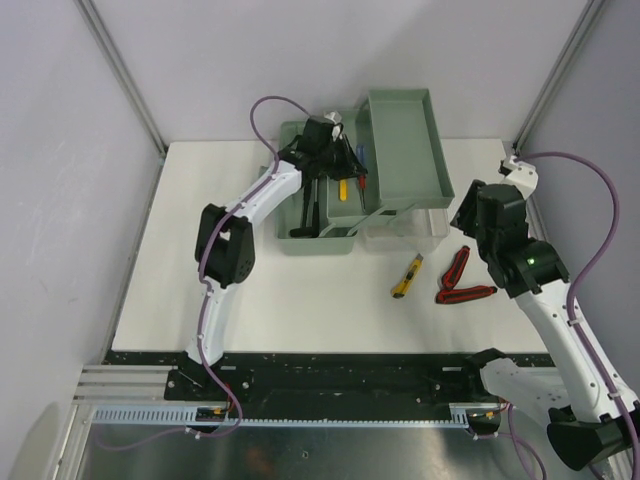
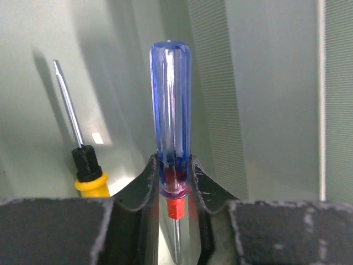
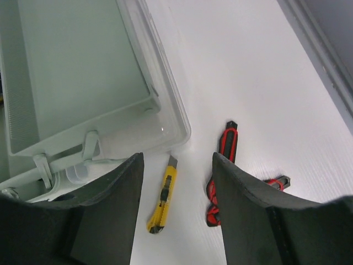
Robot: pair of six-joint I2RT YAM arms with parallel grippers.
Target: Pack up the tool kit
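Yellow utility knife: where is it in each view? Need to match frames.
Top external: the yellow utility knife lies on the table, in front of the clear lid and left of the red-and-black utility knives.
Left wrist: not in it; only the blue-handled screwdriver and another screwdriver inside the box.
Right wrist: low centre, red-and-black utility knives to its right.
Shared landmark: the clear lid's corner beside the knife.
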